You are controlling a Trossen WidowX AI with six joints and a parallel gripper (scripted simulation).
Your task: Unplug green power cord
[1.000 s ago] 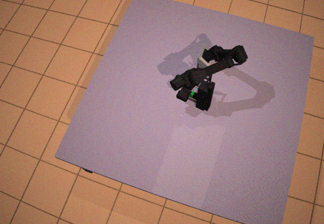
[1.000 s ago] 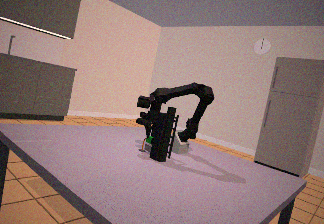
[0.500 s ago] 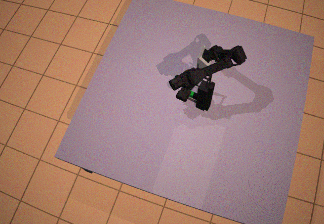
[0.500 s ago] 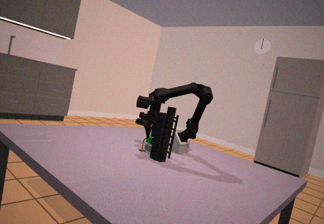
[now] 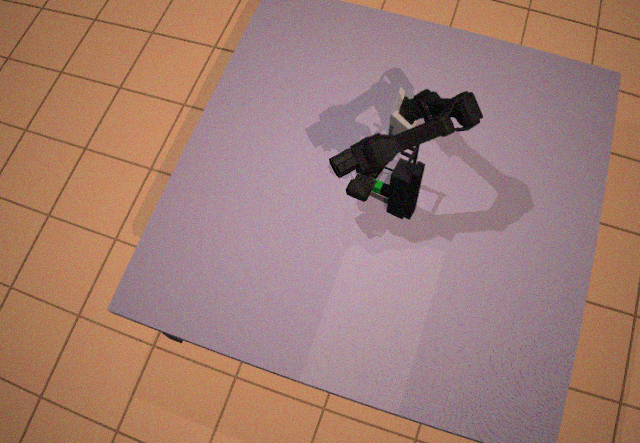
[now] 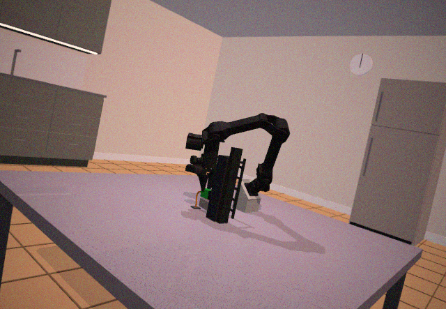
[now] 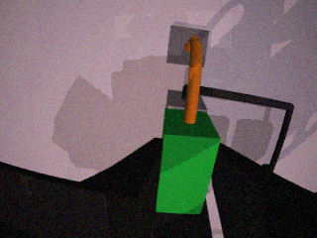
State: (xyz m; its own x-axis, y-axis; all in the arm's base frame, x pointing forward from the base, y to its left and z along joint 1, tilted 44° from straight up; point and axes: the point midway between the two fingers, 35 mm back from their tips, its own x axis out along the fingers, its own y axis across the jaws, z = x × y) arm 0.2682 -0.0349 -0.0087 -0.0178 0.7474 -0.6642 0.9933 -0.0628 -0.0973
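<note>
The green plug (image 5: 378,185) (image 6: 205,193) (image 7: 187,174) is a block standing on the low grey power strip (image 6: 203,203) (image 7: 173,98). Most of the strip is hidden under the plug, the fingers and a tall black object. The orange cord (image 6: 196,198) (image 7: 194,84) leaves the plug's far end in the wrist view and bends down to a small dark square plate (image 6: 195,207) (image 7: 177,46) on the table. My gripper (image 7: 186,149) points down and is shut on the plug, one black finger at each side. No gap shows between plug and strip.
A tall black block (image 5: 405,190) (image 6: 223,190) stands close beside the gripper and plug. A thin black rack (image 6: 237,190) (image 7: 248,97) with rungs is right next to it. A grey box (image 6: 248,201) with a pale sloped top sits by the arm's base.
</note>
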